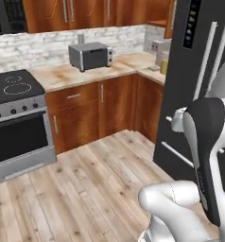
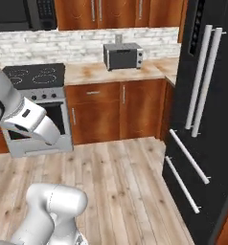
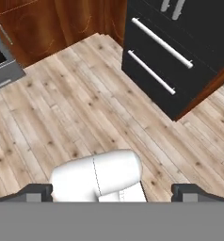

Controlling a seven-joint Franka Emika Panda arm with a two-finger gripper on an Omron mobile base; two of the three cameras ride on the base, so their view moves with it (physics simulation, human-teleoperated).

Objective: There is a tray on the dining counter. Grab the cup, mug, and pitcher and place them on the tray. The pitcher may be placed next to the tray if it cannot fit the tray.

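The tray, the dining counter, the cup, the mug and the pitcher are out of view. My gripper [image 3: 114,193] is open in the hand view. Its two dark fingertips [image 3: 38,193] stand far apart at the bottom, with nothing between them. It hangs over the light wood plank floor [image 3: 85,103] and points down at it. My white arm [image 1: 204,151] rises at the right of the left base view and its white link [image 2: 29,122] at the left of the right base view.
A tall black fridge [image 2: 207,119] with long silver handles stands close on the right. Wood cabinets [image 2: 116,110] under a beige counter run along the back, with a grey toaster oven [image 1: 90,56] and a stove [image 1: 15,118]. A yellowish object [image 1: 164,65] shows by the fridge edge.
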